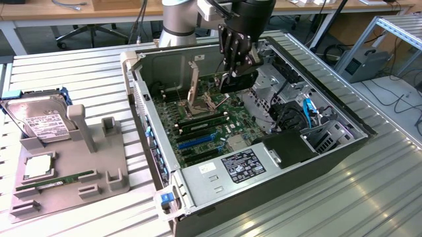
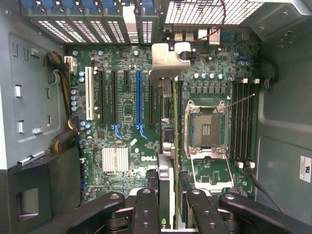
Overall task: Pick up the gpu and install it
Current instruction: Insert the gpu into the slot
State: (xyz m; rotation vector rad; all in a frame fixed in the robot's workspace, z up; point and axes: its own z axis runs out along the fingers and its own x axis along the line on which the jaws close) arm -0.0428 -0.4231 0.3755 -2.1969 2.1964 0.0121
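The slatted metal surface [image 1: 376,197] carries your open computer case [image 1: 297,187], lying on its side. Your gripper [image 1: 236,70] hangs inside it over the motherboard [image 2: 122,122], its fingers [image 2: 146,209] clamped narrowly on the gpu [image 2: 168,61], which is held edge-on above the board.

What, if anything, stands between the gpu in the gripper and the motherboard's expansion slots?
Nothing visible. The gripper holds the gpu edge-down above the motherboard; the expansion slots are bare, with no cable across them.
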